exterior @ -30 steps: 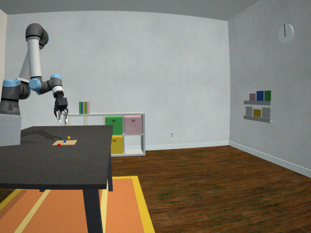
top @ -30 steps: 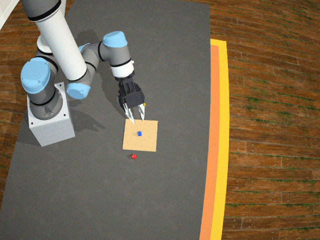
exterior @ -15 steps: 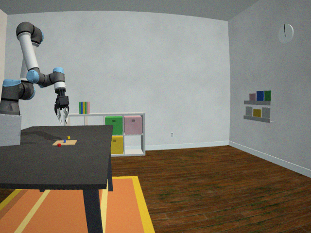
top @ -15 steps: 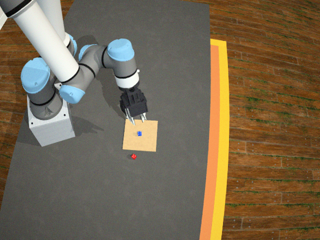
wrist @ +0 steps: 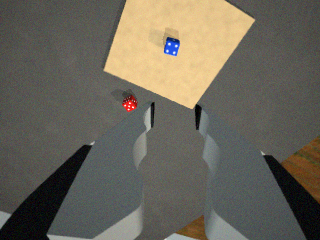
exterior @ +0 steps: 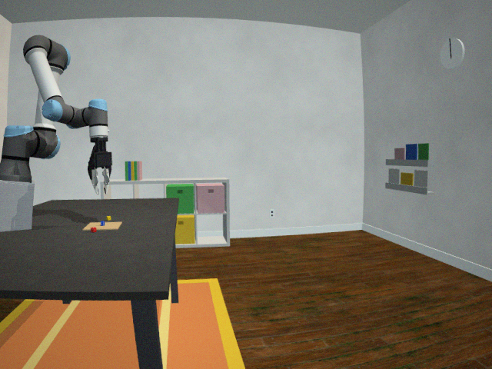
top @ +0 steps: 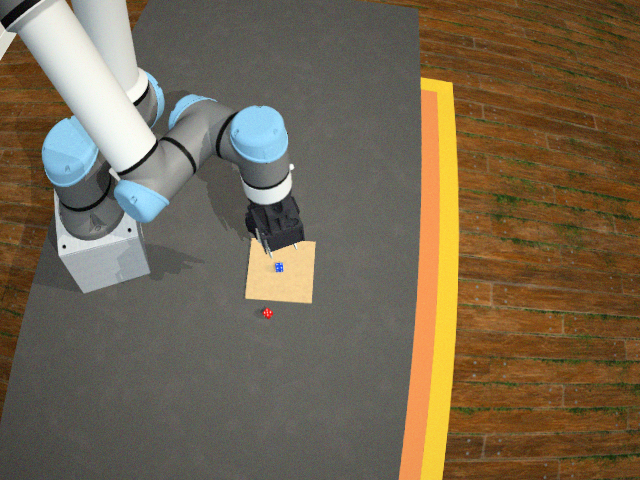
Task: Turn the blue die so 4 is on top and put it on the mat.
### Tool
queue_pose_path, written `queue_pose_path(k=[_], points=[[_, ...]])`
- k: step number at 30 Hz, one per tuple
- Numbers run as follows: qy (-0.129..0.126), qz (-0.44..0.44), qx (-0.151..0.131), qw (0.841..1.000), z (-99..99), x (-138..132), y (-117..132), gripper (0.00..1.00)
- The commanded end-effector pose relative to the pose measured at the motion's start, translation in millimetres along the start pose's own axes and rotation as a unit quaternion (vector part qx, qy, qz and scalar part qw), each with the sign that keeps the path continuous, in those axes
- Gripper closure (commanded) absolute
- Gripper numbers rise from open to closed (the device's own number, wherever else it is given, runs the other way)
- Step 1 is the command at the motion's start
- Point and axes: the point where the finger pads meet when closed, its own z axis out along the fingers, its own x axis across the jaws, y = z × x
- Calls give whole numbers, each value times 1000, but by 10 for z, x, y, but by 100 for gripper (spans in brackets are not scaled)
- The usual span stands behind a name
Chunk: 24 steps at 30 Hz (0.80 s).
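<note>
The blue die [top: 279, 267] [exterior: 102, 223] [wrist: 172, 46] sits flat on the tan mat [top: 294, 289] [exterior: 113, 226] [wrist: 210, 65], well inside its edges. In the wrist view its top face looks like a 4. The red die [top: 267, 313] [exterior: 94, 229] [wrist: 129, 103] lies on the dark table [top: 336, 155] just off the mat's near edge. A yellow die [exterior: 108, 217] lies beyond the mat's far edge; the gripper hides it in the top view. My gripper [top: 283, 251] [exterior: 99, 189] [wrist: 174, 105] hangs high above the mat's far edge, fingers narrowly apart with nothing between them.
The arm's grey base [top: 103, 263] stands on the table to the left of the mat. An orange and yellow rug [top: 439, 258] lies on the floor past the table's right edge. A white shelf with coloured bins [exterior: 194, 198] stands by the far wall.
</note>
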Motion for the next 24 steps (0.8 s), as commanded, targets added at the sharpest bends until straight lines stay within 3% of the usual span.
queue_pose_path(k=[1, 8, 9, 24], points=[[-4, -5, 43, 999, 0, 0, 4, 82], [-4, -5, 45, 999, -3, 0, 6, 82], [-4, -5, 45, 999, -3, 0, 6, 0], [-5, -6, 46, 999, -15, 0, 7, 0]])
